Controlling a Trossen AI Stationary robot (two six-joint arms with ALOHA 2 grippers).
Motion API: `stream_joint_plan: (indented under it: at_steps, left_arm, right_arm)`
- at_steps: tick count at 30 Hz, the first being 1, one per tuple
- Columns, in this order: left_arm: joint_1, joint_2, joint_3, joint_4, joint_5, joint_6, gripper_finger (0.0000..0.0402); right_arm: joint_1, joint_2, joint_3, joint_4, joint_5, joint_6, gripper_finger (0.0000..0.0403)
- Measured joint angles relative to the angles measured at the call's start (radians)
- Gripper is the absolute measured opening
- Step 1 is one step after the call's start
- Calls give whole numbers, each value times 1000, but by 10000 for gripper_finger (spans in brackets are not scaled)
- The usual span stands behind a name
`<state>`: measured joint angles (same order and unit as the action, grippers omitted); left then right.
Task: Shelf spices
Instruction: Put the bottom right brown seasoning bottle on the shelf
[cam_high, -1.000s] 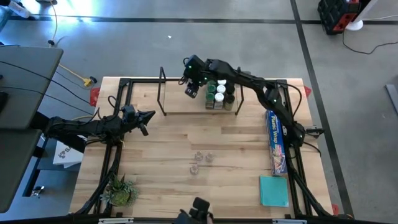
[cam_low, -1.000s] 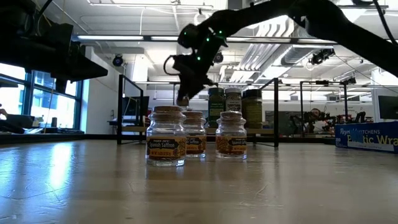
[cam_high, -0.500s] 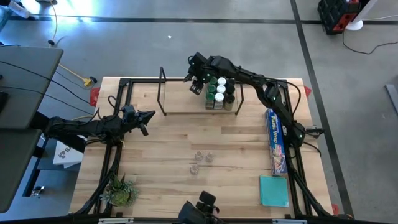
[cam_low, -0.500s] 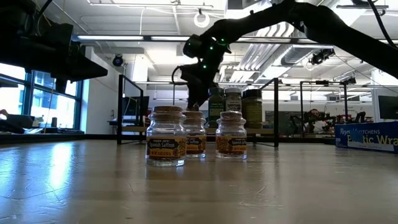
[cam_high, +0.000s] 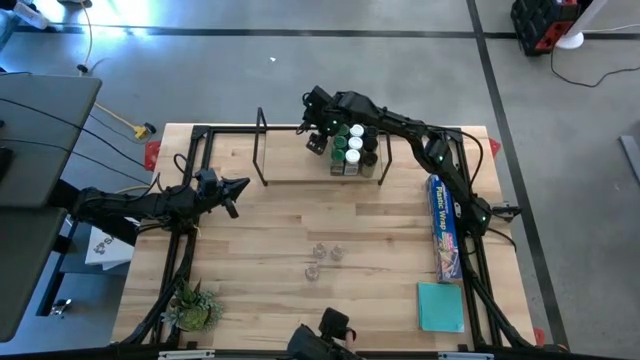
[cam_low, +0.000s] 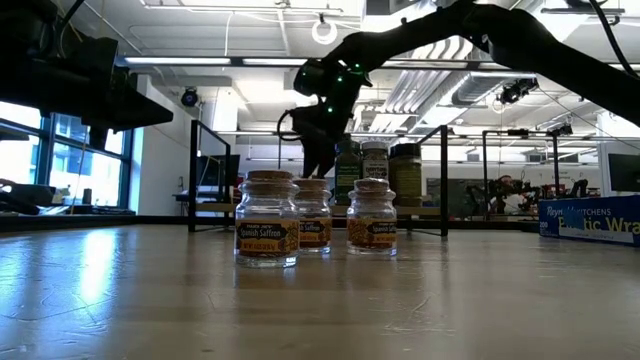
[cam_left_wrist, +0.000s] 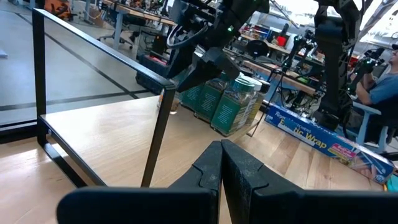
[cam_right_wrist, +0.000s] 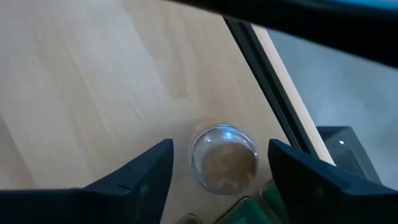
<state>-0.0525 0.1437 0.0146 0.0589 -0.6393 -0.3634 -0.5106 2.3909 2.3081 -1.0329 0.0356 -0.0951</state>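
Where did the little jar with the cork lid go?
In the right wrist view, the cork-lidded jar stands on the shelf between the right claw's open fingers, beside the green-lidded jars on the shelf's right part.

From down at tabletop (cam_low: 320, 300) level: three small clear glass jars with cork tops (cam_low: 312, 222) sit up front, close together. Behind them stand taller jars on the light-wood shelf (cam_low: 375, 172), and my right gripper (cam_low: 312, 155) hangs over that shelf.

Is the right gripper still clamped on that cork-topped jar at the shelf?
No: in the right wrist view the right gripper has its jaws spread apart, clear on both sides of the cork-topped jar standing on the shelf.
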Motion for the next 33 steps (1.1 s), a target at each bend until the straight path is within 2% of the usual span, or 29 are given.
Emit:
stream_joint_plan:
  at_steps: [14, 22, 26, 30, 33]
  left_arm:
    - [0, 0, 0, 0, 0, 0, 5]
    - [0, 0, 0, 0, 0, 0, 5]
    - [0, 0, 0, 0, -1, 0, 5]
    - [0, 0, 0, 0, 0, 0, 5]
    - [0, 0, 0, 0, 0, 0, 5]
  right_arm:
    - [16, -1, 0, 12, 145, -18, 261]
    - [48, -18, 2, 23, 138, -88, 261]
    - [65, -25, 2, 21, 79, -140, 260]
    - [86, -41, 2, 9, 5, -205, 231]
    - [98, -43, 2, -16, -14, -221, 176]
